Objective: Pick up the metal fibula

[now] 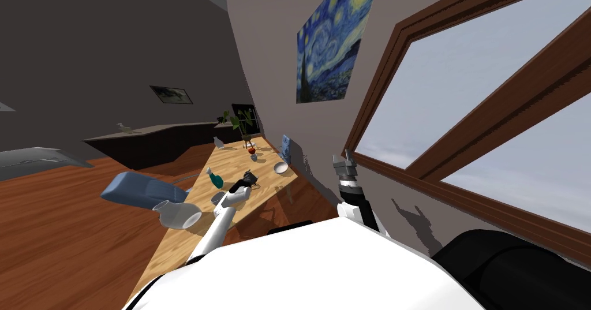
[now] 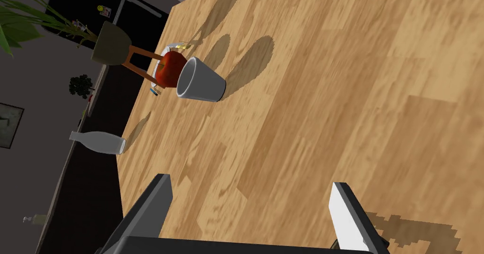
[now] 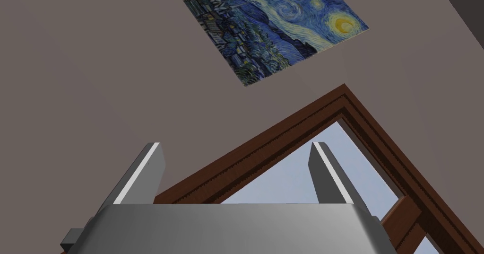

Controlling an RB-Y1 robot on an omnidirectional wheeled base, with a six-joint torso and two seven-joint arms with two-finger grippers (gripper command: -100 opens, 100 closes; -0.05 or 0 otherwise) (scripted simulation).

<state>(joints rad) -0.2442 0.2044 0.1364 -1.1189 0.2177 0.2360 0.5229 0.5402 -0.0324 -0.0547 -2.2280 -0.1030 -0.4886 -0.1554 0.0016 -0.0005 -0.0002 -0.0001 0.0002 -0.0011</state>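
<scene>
Just beside the grey cup [image 2: 201, 80], a red apple [image 2: 169, 69] hides most of a thin pale rim [image 2: 154, 89] with yellow and blue flecks; you cannot tell if that is the fibula, or its long axis. Short of the cup, your left gripper [image 2: 251, 182] hangs spread, empty, over the wooden table [image 2: 354, 100]. Your right gripper [image 3: 236, 144], raised, is spread and empty.

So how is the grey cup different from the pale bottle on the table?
The cup is darker grey and wide-mouthed; the bottle is paler and slim, narrowing to a thin neck. The cup stands right next to a red apple; the bottle stands alone at the edge of the table. Both are plain and stand upright on the wooden table.
</scene>
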